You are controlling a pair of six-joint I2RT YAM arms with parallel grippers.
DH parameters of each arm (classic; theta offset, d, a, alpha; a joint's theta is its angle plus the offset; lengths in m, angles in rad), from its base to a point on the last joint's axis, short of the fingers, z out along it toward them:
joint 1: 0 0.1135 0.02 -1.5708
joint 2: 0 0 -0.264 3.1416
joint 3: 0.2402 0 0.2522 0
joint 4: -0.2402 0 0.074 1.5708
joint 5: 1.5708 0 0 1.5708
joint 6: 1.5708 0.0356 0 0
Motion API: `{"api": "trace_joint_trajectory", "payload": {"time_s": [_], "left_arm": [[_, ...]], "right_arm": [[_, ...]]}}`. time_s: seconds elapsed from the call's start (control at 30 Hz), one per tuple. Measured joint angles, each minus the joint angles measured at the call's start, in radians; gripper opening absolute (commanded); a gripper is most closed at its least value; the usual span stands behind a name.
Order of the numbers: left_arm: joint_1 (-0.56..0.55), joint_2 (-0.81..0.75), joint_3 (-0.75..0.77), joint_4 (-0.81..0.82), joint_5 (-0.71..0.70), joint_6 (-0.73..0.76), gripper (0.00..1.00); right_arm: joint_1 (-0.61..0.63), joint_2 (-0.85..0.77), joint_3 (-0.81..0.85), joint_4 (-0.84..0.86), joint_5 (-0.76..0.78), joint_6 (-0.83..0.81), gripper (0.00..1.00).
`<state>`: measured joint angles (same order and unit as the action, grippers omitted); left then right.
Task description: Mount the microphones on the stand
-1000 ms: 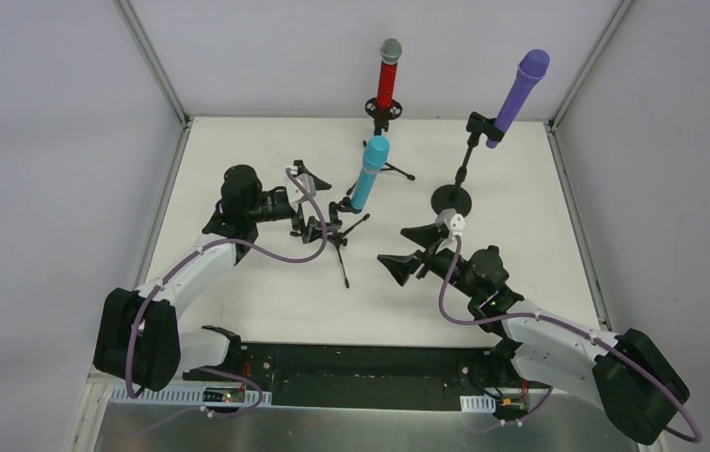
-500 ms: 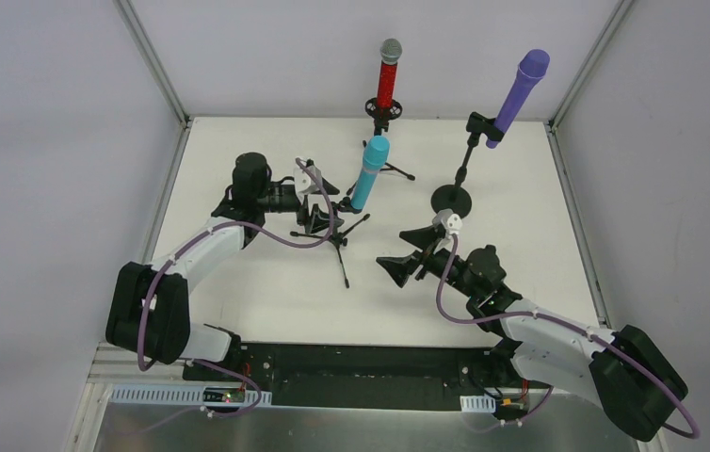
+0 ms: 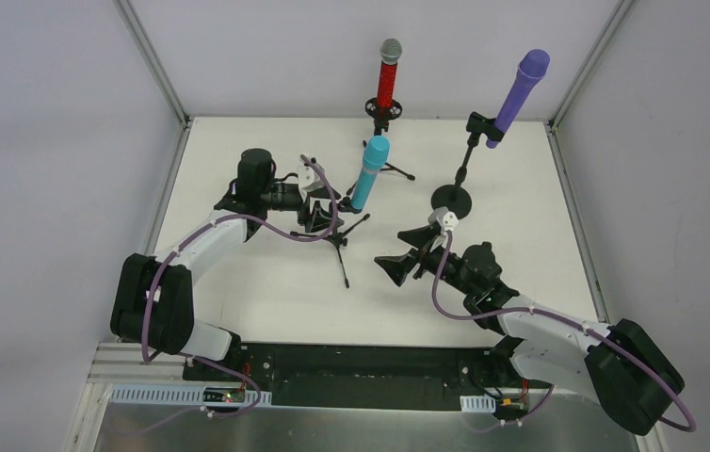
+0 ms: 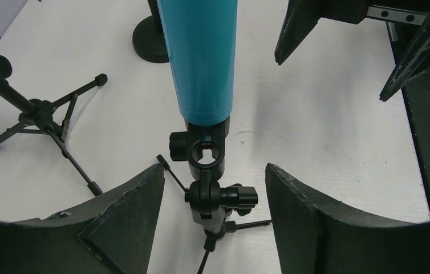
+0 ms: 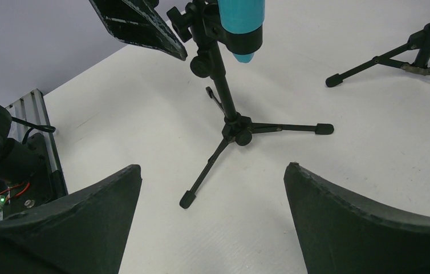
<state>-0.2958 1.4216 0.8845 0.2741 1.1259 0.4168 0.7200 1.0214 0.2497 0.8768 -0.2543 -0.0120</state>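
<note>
One change: left claw (image 4: 214, 171) narrowed around stand clamp (image 4: 206, 197).

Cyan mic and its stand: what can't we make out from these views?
- Cyan microphone head: left wrist view, cut off by the top edge; right wrist view shows only its bottom end.
- tripod stand feet: left wrist view, partly hidden by the left tool fingers and cut by the bottom edge.
- How firmly the clip holds the microphone: top external view, too small to tell.
</note>
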Motion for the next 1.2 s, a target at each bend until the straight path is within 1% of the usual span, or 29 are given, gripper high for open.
{"api": "trace_joint_trajectory", "payload": {"time_s": [0.03, 0.43, 0.77, 1.0, 1.2], "left_arm": [[0.000, 0.003, 0.001, -0.005, 0.000, 0.000, 0.63], [0.000, 0.025, 0.019, -0.042, 0.004, 0.007, 0.39], [-0.009, 0.036, 0.034, -0.048, 0.025, 0.007, 0.01], [-0.027, 0.045, 0.043, -0.049, 0.024, 0.006, 0.00], [-0.050, 0.045, 0.043, -0.049, 0.024, 0.006, 0.00]], "right_arm": [[0.000, 0.004, 0.003, -0.003, -0.001, 0.000, 0.99], [0.000, 0.039, 0.052, -0.045, -0.024, -0.007, 0.99], [0.017, 0.105, 0.059, -0.043, -0.025, -0.034, 0.99], [0.053, 0.178, 0.060, 0.010, -0.013, -0.049, 0.99], [0.098, 0.240, 0.081, 0.064, 0.034, -0.068, 0.99]]}}
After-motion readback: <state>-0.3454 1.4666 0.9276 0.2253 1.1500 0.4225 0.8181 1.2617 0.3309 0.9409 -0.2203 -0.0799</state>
